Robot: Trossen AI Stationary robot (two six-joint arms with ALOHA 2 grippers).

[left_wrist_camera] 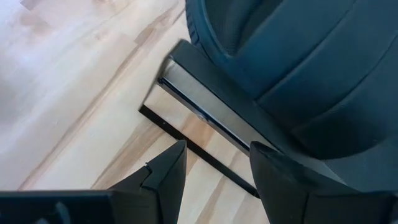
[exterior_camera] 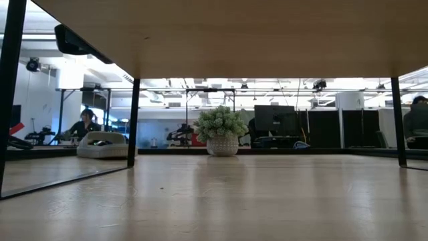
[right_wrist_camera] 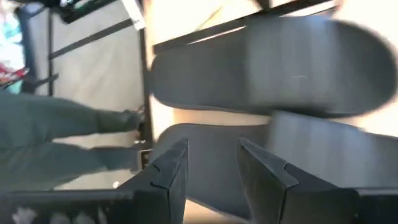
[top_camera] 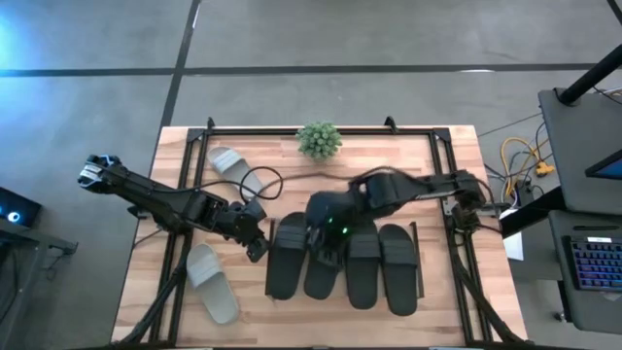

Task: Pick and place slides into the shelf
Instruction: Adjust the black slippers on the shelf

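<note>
Several black slides [top_camera: 362, 267] lie side by side on the shelf [left_wrist_camera: 186, 121], a low light wood board with dark edge rails, at the table's middle. One light grey slide [top_camera: 228, 163] lies flat on the table at the far left, another [top_camera: 212, 282] at the near left. My left gripper [top_camera: 258, 246] stands open over the shelf's left end corner [left_wrist_camera: 163, 81], beside the leftmost black slide [left_wrist_camera: 298, 68], with nothing between its fingers. My right gripper [top_camera: 318, 233] hangs open above the black slides [right_wrist_camera: 267, 62], slanting down, also with nothing between its fingers.
A small potted plant [top_camera: 319, 139] stands at the table's far edge, middle. A black tube frame [top_camera: 292, 128] runs around the tabletop. Cables [top_camera: 520, 160] and a keyboard [top_camera: 593, 262] lie off the table's right side. Bare wood shows along the near edge.
</note>
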